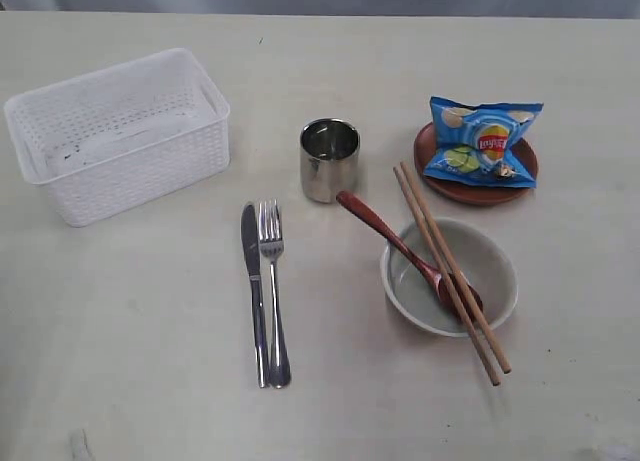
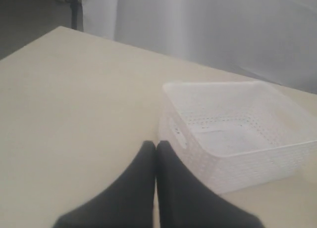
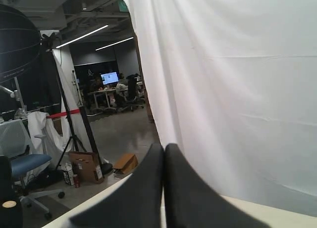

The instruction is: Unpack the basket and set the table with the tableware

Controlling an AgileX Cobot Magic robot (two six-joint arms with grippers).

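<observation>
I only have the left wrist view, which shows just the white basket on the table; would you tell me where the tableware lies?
Observer: The knife and fork lie side by side on the table, between the basket and the bowl.
Operator: Thank you. Does the bowl hold anything?
Observer: The wooden spoon has its head inside it, beneath two chopsticks laid across the rim.
Operator: Is anything out there that is not tableware?
Observer: Yes, a blue chip bag sits on the brown plate, beyond the bowl.
</observation>
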